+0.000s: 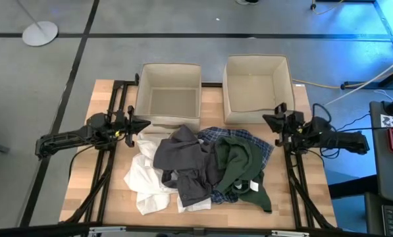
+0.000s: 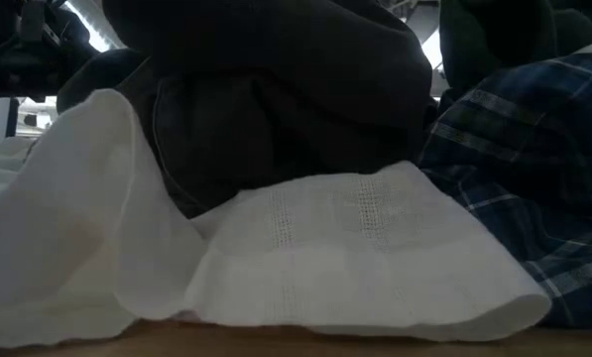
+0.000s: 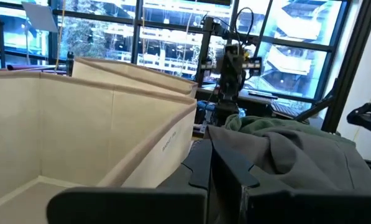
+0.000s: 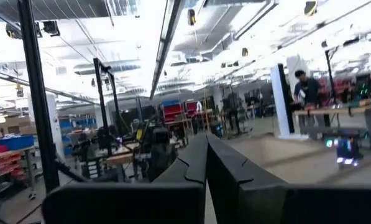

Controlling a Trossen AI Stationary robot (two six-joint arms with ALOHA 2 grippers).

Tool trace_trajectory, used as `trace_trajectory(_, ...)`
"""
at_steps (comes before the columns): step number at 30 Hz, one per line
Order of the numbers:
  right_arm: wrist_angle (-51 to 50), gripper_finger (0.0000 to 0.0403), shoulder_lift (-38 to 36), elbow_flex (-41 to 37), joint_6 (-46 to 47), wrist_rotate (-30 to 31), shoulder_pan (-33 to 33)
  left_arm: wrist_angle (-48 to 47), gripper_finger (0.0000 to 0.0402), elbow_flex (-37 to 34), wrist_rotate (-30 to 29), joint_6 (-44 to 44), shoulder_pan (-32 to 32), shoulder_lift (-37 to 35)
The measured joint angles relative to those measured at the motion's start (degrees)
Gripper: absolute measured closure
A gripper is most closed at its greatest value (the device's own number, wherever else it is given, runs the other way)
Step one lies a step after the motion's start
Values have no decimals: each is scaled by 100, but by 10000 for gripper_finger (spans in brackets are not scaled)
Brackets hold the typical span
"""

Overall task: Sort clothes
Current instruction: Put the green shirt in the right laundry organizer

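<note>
Both grippers pressed shut and empty, one at either side of the heaped clothes.

The left gripper [image 1: 143,123] sits by the pile's left edge, just in front of the left box [image 1: 168,95], fingers together; the right gripper [image 1: 268,119] mirrors it near the right box [image 1: 259,85], also holding nothing. Between them the clothes sprawl across the table [image 1: 84,158]: dark grey garment [image 1: 183,161] running front to back, white shirts [image 1: 147,181] at left, green garment [image 1: 239,164] over the plaid shirt [image 1: 219,135] at right.
</note>
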Motion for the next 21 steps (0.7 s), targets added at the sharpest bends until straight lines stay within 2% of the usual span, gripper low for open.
trace_trajectory(4, -417, 383, 400, 733, -241, -31, 0, 0, 398, 0, -3, 78, 2, 0)
trace_trajectory(7, -1002, 351, 902, 1252, -235, -22, 0, 0, 398, 0, -5, 284, 2, 0)
trace_trajectory(14, -1712, 219, 2161, 2184, -252, -22, 0, -26, 398, 0, -7, 54, 2, 0)
trace_trajectory(18, -2958, 143, 2904, 2990, -228, -27, 2, -28, 398, 2, -4, -96, 2, 0)
trace_trajectory(21, -3917, 101, 3427, 3582, -100, -238, 7, -28, 398, 0, -4, -96, 2, 0)
